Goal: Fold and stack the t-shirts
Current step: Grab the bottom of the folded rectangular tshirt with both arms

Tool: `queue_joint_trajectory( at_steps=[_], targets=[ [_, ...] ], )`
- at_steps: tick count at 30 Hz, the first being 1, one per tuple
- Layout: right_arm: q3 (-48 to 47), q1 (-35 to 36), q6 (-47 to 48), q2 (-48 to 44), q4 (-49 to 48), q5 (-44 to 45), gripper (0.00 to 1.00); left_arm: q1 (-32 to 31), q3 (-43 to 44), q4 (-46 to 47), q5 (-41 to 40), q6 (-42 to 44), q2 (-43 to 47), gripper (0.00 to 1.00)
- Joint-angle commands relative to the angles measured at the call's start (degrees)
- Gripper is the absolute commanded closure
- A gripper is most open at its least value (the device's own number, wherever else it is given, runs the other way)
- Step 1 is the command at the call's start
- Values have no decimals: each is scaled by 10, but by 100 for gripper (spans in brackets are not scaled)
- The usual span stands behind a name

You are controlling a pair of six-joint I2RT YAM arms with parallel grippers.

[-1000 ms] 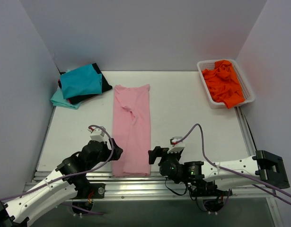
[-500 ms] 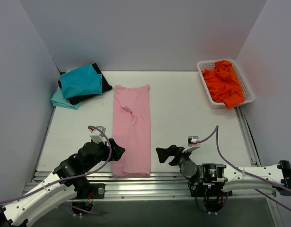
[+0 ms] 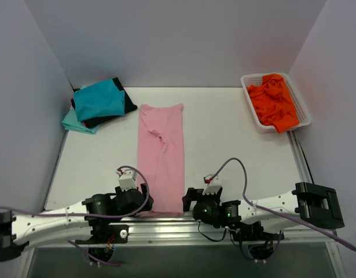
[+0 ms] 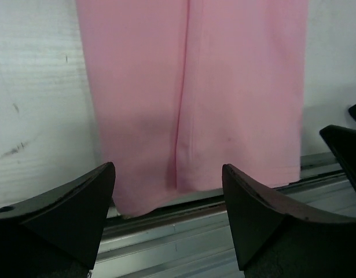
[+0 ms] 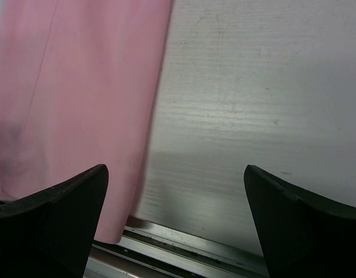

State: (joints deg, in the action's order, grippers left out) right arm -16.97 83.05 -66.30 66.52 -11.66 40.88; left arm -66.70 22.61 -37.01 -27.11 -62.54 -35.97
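Top external view: pink t-shirt (image 3: 160, 162), a long folded strip, lies on the table (image 3: 235, 150), near hem at its front edge. Left gripper (image 3: 144, 196) and right gripper (image 3: 188, 198) flank that hem, jaws apart, empty. Light, limp cloth; best pinched at both near corners.

A long pink shirt (image 3: 160, 156) lies flat on the white table (image 3: 235, 145). It is folded into a thin strip that runs from 12 o'clock to 6 o'clock. At 10 o'clock on the table sits a pile of shirts. A teal shirt (image 3: 98, 99) is on top, a black shirt (image 3: 129, 105) peeks out under it, and a pale aqua shirt (image 3: 73, 123) is at the bottom. At 2 o'clock a white basket (image 3: 256, 124) holds a crumpled orange shirt (image 3: 274, 104). The left gripper (image 3: 144, 194) is down at the strip's 7 o'clock corner. The right gripper (image 3: 188, 198) is just beside its 5 o'clock corner.
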Motion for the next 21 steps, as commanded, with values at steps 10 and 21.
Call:
queue_joint_trajectory(
  at_steps=[10, 21],
  targets=[
    [-26, -9, 25, -34, -29, 9, 0, -269, 136, -303, -279, -497, -265, 5],
    [15, -128, 88, -60, -98, -140, 0, -247, 85, -200, -252, -425, -168, 7]
  ],
)
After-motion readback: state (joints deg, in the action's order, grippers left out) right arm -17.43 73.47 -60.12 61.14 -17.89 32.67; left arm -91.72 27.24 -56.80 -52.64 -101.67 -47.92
